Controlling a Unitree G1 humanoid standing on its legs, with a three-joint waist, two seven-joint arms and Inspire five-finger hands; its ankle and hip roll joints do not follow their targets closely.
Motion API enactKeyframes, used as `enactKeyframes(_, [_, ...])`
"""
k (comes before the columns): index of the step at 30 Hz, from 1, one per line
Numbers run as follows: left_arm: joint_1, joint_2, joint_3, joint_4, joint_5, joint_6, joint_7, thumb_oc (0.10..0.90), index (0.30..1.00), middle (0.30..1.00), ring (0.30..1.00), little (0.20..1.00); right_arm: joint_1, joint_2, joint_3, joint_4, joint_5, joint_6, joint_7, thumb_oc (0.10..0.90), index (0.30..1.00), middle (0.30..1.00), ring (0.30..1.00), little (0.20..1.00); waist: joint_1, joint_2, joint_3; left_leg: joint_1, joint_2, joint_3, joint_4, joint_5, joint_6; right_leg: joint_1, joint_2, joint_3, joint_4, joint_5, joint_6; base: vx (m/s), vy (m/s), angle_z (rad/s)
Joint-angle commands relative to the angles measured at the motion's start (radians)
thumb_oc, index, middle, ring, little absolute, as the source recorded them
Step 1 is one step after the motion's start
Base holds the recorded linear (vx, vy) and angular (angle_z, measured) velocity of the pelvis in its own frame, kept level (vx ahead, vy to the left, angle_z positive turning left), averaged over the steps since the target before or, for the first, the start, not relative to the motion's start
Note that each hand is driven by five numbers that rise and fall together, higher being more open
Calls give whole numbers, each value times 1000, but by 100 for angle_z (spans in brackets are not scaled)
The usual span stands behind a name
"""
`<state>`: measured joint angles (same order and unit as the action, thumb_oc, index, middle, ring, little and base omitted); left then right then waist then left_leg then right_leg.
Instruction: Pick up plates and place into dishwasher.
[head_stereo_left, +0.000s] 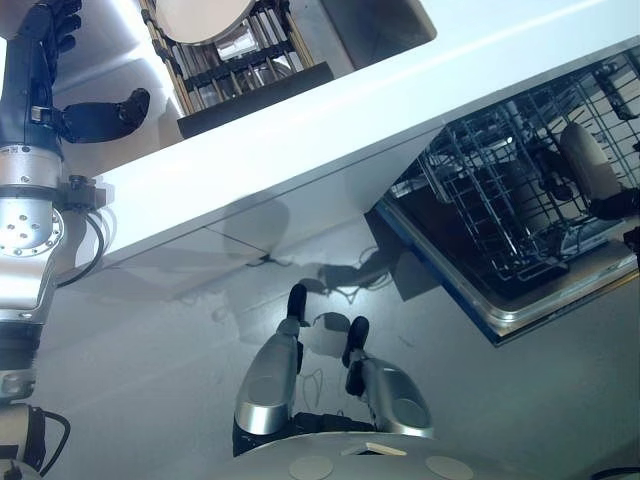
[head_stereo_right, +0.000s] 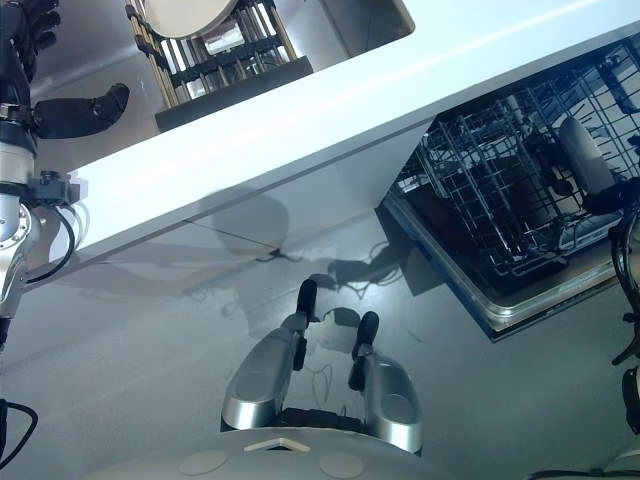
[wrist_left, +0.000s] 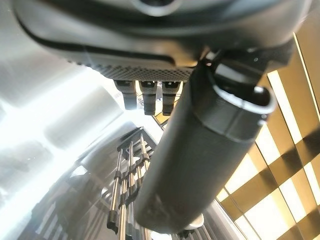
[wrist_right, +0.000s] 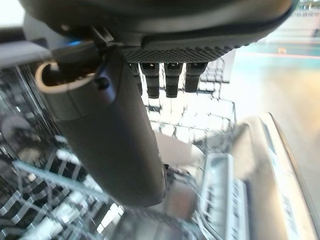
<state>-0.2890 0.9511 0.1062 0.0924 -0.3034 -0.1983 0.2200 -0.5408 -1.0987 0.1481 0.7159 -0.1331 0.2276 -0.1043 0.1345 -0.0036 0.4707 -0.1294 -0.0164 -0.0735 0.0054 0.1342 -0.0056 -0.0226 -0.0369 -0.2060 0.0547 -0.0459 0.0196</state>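
Overhead, left hand (head_stereo_left: 95, 115) near racked plate (head_stereo_left: 200, 18); right wrist: dishwasher rack (wrist_right: 60, 200).

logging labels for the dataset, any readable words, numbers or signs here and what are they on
None can be read.
The counter, the dish rack with its plate, and the dishwasher rack bear no visible print.
Left hand and right hand show no legible markings.
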Motion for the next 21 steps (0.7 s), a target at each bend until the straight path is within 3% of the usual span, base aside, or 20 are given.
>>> enactKeyframes(1, [78, -41, -3, 21, 27, -15, 12, 800, 900, 900, 900, 900, -33, -85, -44, -76, -57, -14, -122, 800, 900, 900, 900, 900, -13, -48, -46, 7, -27, 39, 43, -106, -18, -54, 20, 0, 71, 0, 35, 0, 0, 0])
enactKeyframes(6, [94, -58, 2, 9, 34, -8, 6, 800, 900, 900, 900, 900, 5, -70, -89, -142, -29, -45, -170, 800, 900, 900, 900, 900, -19, -45, -60, 19, -30, 39, 37, -110, -14, -42, 19, 5, 64, 0, 37, 1, 16, -2])
enactKeyframes(10, [126, -84, 14, -5, 58, -5, 3, 800, 900, 900, 900, 900, 69, -46, -168, -264, 0, -120, -193, 800, 900, 900, 900, 900, -32, -40, -86, 36, -34, 36, 33, -116, -8, -28, 17, 8, 67, -8, 38, 21, 69, -5])
enactKeyframes(16, [168, -120, 55, -7, 125, 3, -5, 800, 900, 900, 900, 900, 242, 72, -328, -516, 91, -291, -181, 800, 900, 900, 900, 900, -66, -28, -146, 75, -38, 44, 30, -136, -4, -5, 8, 10, 83, -30, 40, 30, 87, -7])
enactKeyframes(21, [194, -141, 91, -10, 177, 10, -20, 800, 900, 900, 900, 900, 383, 253, -408, -715, 135, -444, -138, 800, 900, 900, 900, 900, -100, -9, -206, 118, -45, 56, 26, -158, 2, 22, -3, 18, 83, -40, 47, 28, 118, -3])
